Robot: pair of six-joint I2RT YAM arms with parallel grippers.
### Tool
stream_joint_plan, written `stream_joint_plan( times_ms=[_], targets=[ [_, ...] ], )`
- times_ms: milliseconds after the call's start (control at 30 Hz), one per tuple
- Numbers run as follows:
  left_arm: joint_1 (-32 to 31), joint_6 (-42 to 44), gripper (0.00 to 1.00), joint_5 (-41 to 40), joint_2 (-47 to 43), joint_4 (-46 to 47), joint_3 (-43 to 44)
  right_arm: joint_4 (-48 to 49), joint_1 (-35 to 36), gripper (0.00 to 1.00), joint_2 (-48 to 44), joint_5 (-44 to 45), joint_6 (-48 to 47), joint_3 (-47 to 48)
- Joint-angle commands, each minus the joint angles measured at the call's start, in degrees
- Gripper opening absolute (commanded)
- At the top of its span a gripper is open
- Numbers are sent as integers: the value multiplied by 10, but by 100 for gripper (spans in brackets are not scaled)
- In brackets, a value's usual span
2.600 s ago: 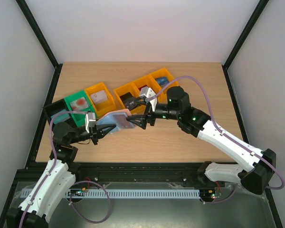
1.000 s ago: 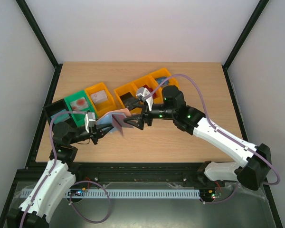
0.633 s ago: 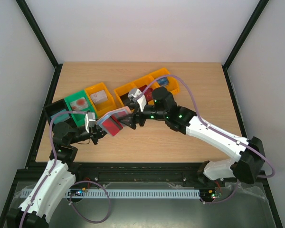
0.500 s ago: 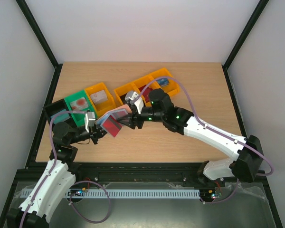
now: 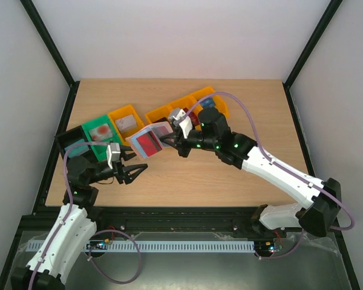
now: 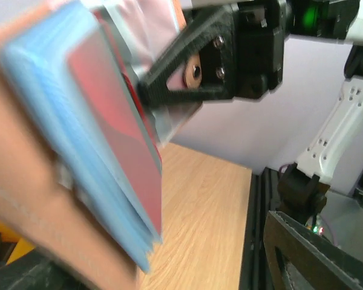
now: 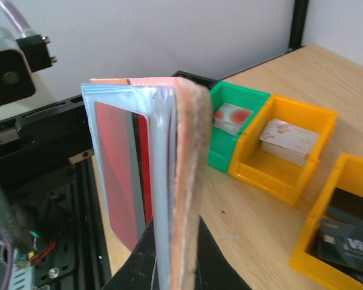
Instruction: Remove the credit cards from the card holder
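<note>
From above, the right gripper [image 5: 169, 140] is clenched on the edge of the tan-brown folding card holder [image 5: 148, 140], held above the wooden table [image 5: 199, 181]. The left gripper [image 5: 137, 174] gapes empty just below it. In the left wrist view, the holder's light blue lining and a red card [image 6: 115, 133] face the camera. In the right wrist view, the holder stands upright between the pinching fingers.
</note>
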Motion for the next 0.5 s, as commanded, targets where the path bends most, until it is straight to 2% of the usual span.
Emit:
stream_joint_plan(
  times_ms=[0, 100, 233, 333, 467],
  targets=[
    [8, 57, 80, 38, -11, -38, -9, -73, -4, 2, -15, 50, -30, 46],
    [9, 42, 88, 17, -9, -22, -13, -98, -4, 2, -11, 2, -55, 54],
    [9, -44, 91, -47, 2, 38, -24, -53, -4, 2, -32, -119, -61, 29],
    [9, -94, 92, -42, 7, 90, -34, -31, -4, 2, -43, -139, -59, 20],
    [8, -66, 89, -7, 3, 90, -30, -35, -4, 2, -35, -154, -63, 18]
  ],
)
